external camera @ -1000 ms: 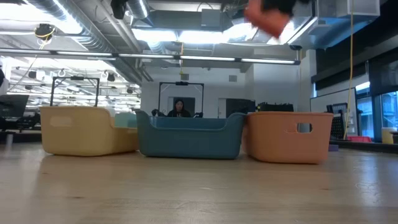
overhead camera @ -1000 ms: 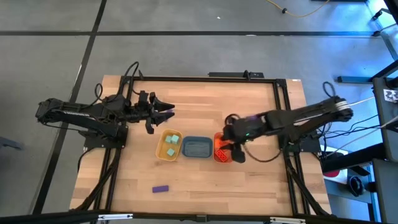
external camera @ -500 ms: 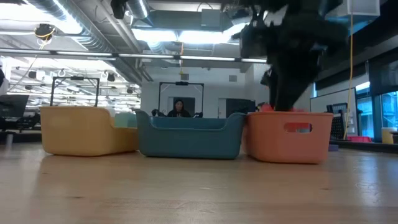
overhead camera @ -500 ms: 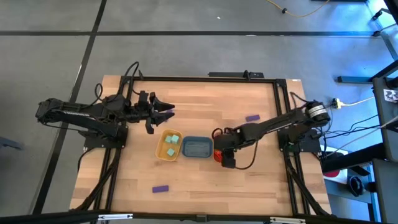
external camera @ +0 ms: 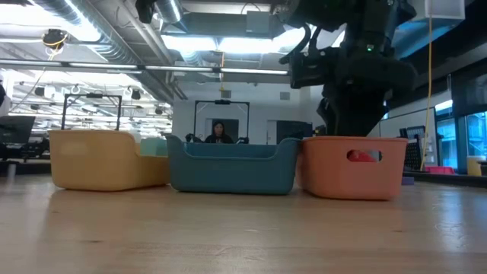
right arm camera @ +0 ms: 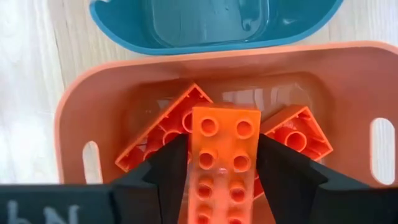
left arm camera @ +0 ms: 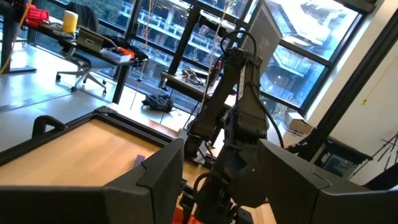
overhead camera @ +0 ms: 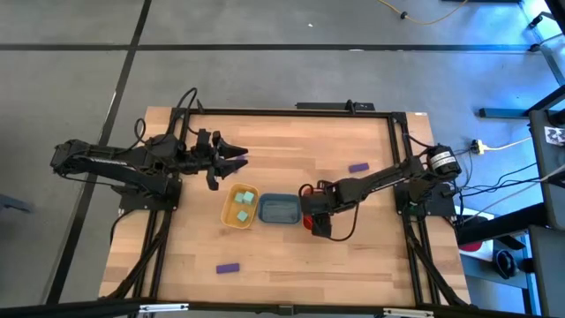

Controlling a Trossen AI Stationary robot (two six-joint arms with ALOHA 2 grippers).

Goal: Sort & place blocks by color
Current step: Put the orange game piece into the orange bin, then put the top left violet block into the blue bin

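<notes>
Robotics lab in open office hall | exposed ceiling ducts point(external camera: 114, 30) at 11 o'clock | strip lights point(external camera: 228, 47) | tall windows point(left arm camera: 186, 37) at 12 | office chair point(left arm camera: 84, 59) | wooden table point(overhead camera: 291, 141) on metal frame

Pale wood-grain table point(overhead camera: 291, 146) with low sheen; smooth glossy plastic orange tray point(right arm camera: 81, 118) and blue tray point(right arm camera: 186, 38); studded matt-plastic orange brick point(right arm camera: 221, 158); matt dark gripper fingers point(right arm camera: 171, 168).
</notes>
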